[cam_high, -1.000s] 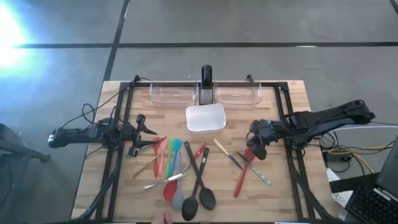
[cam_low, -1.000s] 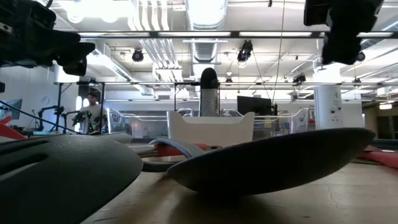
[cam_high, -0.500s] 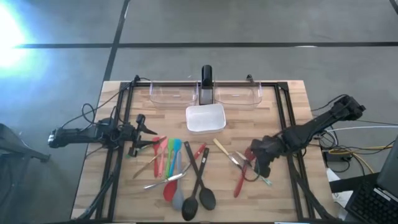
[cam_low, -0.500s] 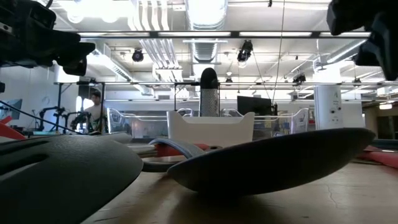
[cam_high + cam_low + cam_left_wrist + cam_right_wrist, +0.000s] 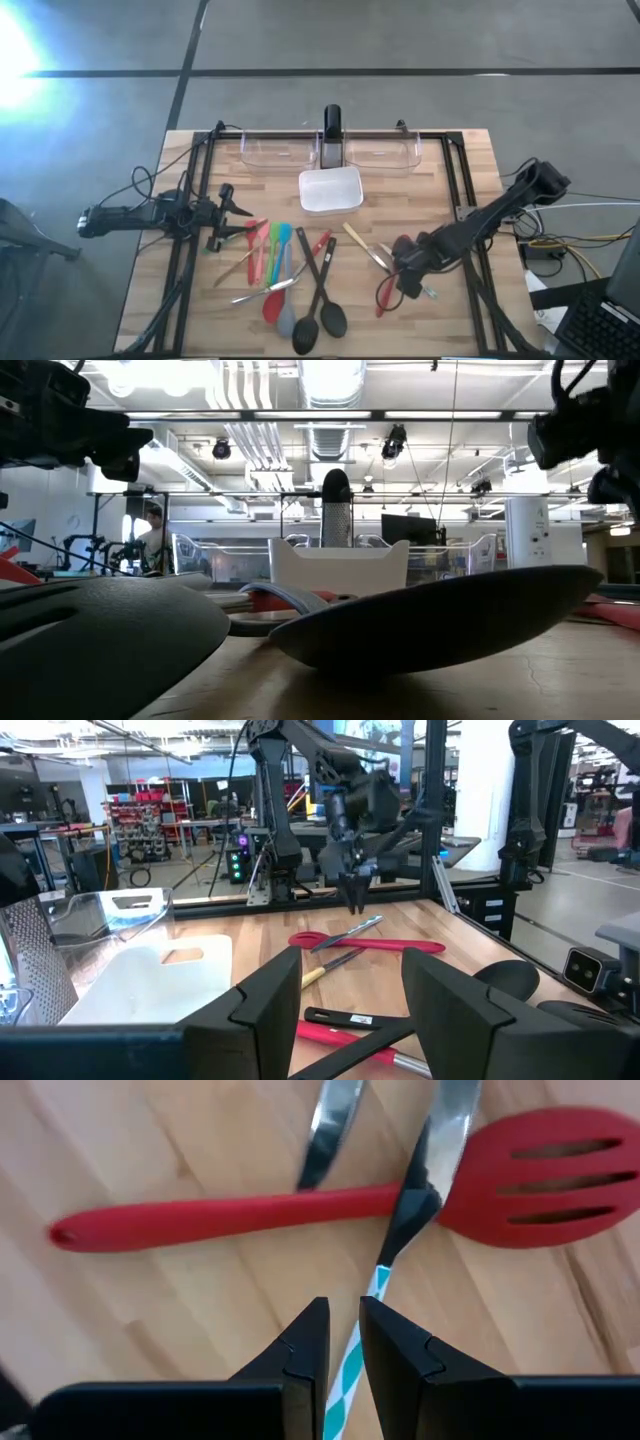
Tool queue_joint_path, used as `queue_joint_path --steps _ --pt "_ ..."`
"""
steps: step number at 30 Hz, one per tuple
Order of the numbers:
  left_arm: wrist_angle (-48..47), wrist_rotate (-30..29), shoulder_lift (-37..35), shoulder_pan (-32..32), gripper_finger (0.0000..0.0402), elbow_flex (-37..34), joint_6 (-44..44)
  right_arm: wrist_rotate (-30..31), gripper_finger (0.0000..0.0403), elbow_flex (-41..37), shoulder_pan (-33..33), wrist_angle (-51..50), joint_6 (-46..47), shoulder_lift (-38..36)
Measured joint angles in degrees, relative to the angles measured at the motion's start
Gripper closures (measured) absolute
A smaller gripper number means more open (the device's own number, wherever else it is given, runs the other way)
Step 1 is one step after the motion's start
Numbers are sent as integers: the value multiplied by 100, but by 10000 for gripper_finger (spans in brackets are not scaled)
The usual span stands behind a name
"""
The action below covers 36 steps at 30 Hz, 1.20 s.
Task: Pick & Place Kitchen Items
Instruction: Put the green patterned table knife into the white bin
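Note:
Several kitchen items lie flat in a loose spread (image 5: 290, 270) on the wooden table: black spoons, red, green and blue silicone spoons, metal cutlery. To their right lie a red slotted spatula (image 5: 300, 1205) and a utensil with a teal-striped handle (image 5: 350, 1370), which crosses it. My right gripper (image 5: 338, 1335) points down just above these two, touching neither; its fingers stand a narrow gap apart with nothing between them. In the high view it (image 5: 405, 278) stands right of centre. My left gripper (image 5: 350, 995) waits level and open at the table's left side (image 5: 232, 208).
Two clear bins (image 5: 278, 150) (image 5: 385, 150) stand at the far edge, with a dark post (image 5: 331, 125) between them and a white square dish (image 5: 330, 190) in front. Black frame rails (image 5: 462, 190) run along both sides. A person (image 5: 150, 525) stands in the room beyond.
My right gripper has gone toward the table's near edge and down. It has tipped from a slant to point almost straight down, and its wrist has rolled. It now stands low over the red spatula and the striped handle. No utensil has moved.

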Motion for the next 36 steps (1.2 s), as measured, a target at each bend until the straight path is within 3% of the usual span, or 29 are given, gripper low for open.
queue_joint_path --steps 17,25,31,36 --pt "0 0 0 -2 223 0 0 42 346 -109 -2 193 -108 909" --pt "2 0 1 -2 223 -1 0 42 349 -294 -2 439 -202 952" --pt "9 0 0 -2 223 0 0 42 383 -319 -5 438 -194 851" --pt "20 2 0 0 223 -2 -1 32 385 -319 -5 437 -129 845"
